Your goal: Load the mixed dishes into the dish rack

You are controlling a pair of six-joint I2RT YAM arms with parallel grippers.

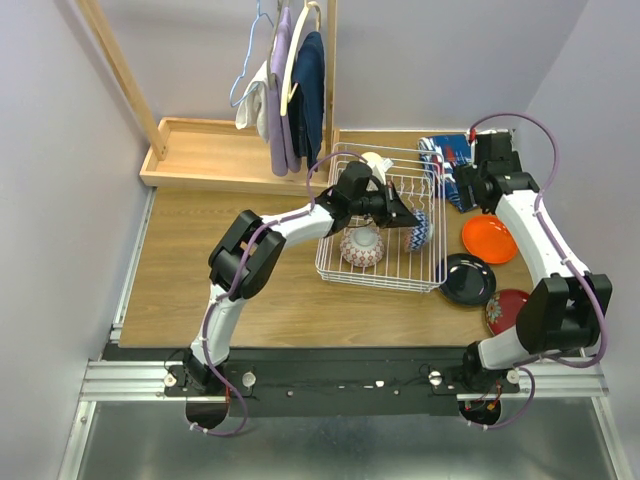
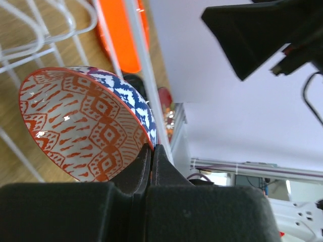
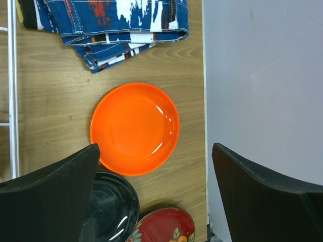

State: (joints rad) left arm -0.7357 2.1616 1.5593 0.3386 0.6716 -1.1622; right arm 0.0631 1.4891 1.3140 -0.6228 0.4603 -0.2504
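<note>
The white wire dish rack [image 1: 345, 268] stands mid-table. My left gripper [image 1: 406, 215] reaches over it and is shut on the rim of the small bowl [image 1: 421, 232], blue-patterned outside and red-patterned inside, held tilted on edge at the rack's right side. In the left wrist view the fingers [image 2: 152, 147] pinch the bowl's [image 2: 86, 126] rim. A red-white bowl [image 1: 362, 247] sits in the rack, and a pale cup [image 1: 374, 161] at its far end. My right gripper [image 3: 155, 147] is open high above the orange plate [image 3: 135, 128], black plate [image 3: 111, 212] and dark red plate [image 3: 164, 228].
The blue-red cloth [image 3: 106, 22] lies at the far right by the wall. A shallow wooden tray [image 1: 205, 152] sits at the back left with clothes on hangers [image 1: 290, 85] above it. The table's right edge [image 3: 204, 101] meets the wall beside the plates.
</note>
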